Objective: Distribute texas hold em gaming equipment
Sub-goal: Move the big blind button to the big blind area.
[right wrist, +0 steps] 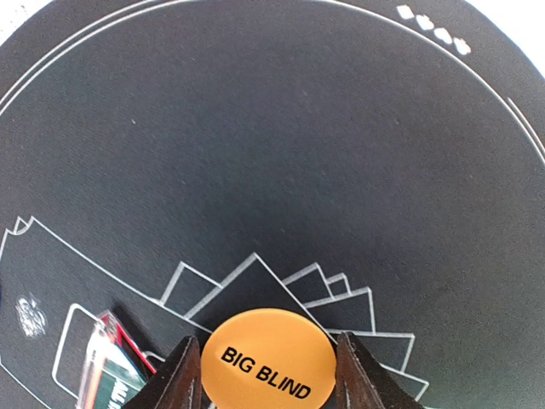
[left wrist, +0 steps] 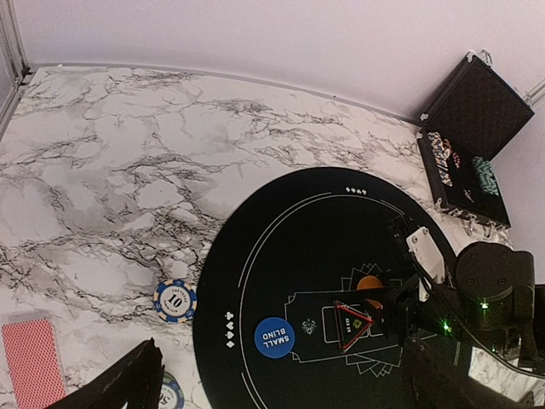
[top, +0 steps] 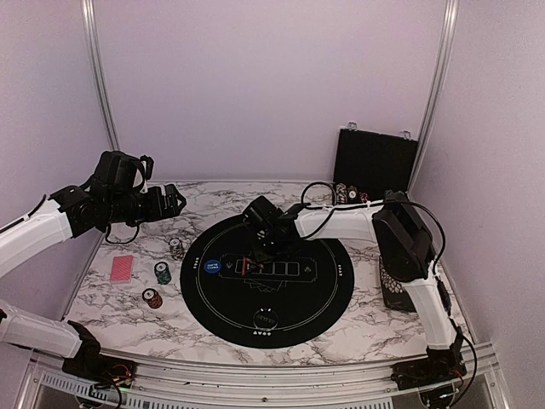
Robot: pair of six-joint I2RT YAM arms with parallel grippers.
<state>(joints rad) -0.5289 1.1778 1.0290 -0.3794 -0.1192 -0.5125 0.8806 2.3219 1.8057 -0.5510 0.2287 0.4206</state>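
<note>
My right gripper (top: pixel 261 245) reaches low over the round black mat (top: pixel 324 290). In the right wrist view its fingers (right wrist: pixel 180 375) press both edges of the orange BIG BLIND button (right wrist: pixel 268 362), which lies on the mat's printed card fan. The left wrist view shows that button (left wrist: pixel 370 282) half hidden by the gripper. A blue SMALL BLIND button (top: pixel 212 267) and a red-edged black triangle (left wrist: pixel 352 324) lie on the mat. A red-backed card (top: pixel 123 268) and green (top: pixel 162 273), red (top: pixel 152 298) and blue (top: pixel 176 248) chip stacks lie to its left. My left gripper (top: pixel 174 203) hovers open and empty.
The open black chip case (top: pixel 375 166) stands at the back right with chips inside (left wrist: pixel 444 162). A floral black pad (top: pixel 393 290) lies under my right arm. A dark round disc (top: pixel 266 318) sits near the mat's front. Walls close in on three sides.
</note>
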